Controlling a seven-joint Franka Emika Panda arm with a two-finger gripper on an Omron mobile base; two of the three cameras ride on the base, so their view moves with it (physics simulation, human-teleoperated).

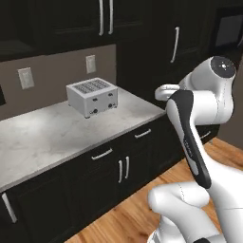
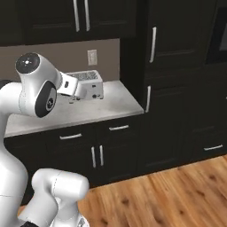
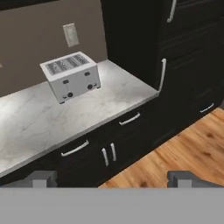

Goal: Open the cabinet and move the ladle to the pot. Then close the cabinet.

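My gripper [image 3: 112,179] is open with nothing between its fingertips [image 3: 41,178]; it hangs in the air in front of the counter, well back from it. Black upper wall cabinets [image 1: 71,23] with long vertical silver handles [image 1: 101,16] hang above the counter, and their doors are shut. They also run along the top of the right base view [image 2: 48,17]. The ladle and the pot are out of view.
A silver toaster [image 3: 72,76] stands on the grey marble counter [image 3: 113,94] near the back wall. Black lower cabinets and drawers [image 3: 109,153] sit under the counter. A tall black cabinet column [image 2: 177,53] rises to the right. Wooden floor [image 2: 177,195] lies in front.
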